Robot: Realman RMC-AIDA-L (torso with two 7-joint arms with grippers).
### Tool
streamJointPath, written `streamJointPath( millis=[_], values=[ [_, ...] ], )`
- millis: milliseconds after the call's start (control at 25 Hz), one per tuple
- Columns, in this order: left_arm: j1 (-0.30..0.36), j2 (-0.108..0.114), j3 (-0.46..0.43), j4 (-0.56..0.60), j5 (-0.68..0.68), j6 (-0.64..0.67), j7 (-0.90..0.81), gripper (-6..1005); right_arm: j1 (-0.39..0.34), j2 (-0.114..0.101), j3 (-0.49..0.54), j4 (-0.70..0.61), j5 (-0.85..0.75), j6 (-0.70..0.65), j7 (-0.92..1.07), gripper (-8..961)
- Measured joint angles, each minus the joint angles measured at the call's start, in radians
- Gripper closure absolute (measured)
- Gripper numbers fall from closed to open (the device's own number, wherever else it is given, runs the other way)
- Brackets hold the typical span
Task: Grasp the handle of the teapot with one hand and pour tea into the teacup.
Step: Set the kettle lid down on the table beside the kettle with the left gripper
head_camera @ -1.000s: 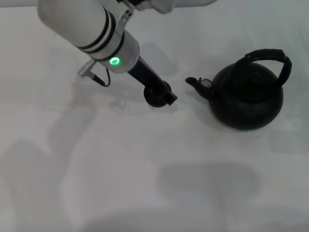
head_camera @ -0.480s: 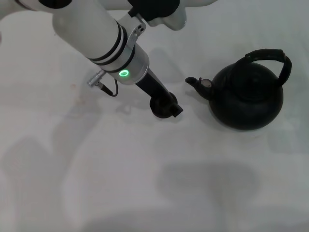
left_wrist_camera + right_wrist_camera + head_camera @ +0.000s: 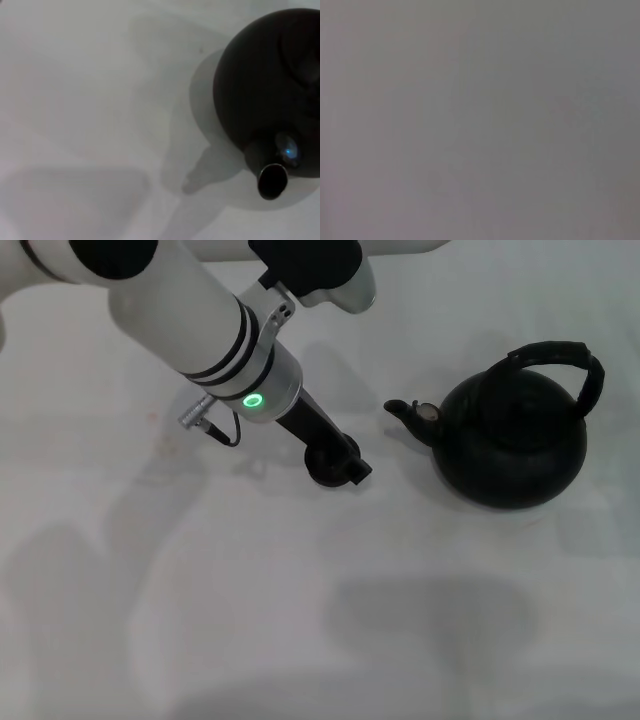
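Left gripper (image 3: 338,462) is seen parked right over the teacup (image 3: 322,466), just left of the teapot (image 3: 512,440) spout, jaw state can't be told from these views, while the handle (image 3: 560,358) is arched untouched over that pot on the white table (image 3: 300,620).

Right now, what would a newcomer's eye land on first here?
The big black teapot on the right of the white table, its arched handle untouched. Then the left arm, reaching in from the upper left, its gripper at the small teacup beside the spout.
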Motion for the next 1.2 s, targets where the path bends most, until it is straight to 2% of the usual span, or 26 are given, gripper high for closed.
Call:
streamJointPath(
  millis=[360, 1200],
  values=[
    [-0.007, -0.001, 0.049, -0.01, -0.014, 0.014, 0.011, 321, 0.0, 0.001, -0.001, 0.003, 0.0, 0.004, 0.003, 87],
    [-0.009, 0.001, 0.052, -0.024, -0.028, 0.011, 0.008, 321, -0.001, 0.002, -0.001, 0.004, -0.002, 0.004, 0.003, 87]
  ],
)
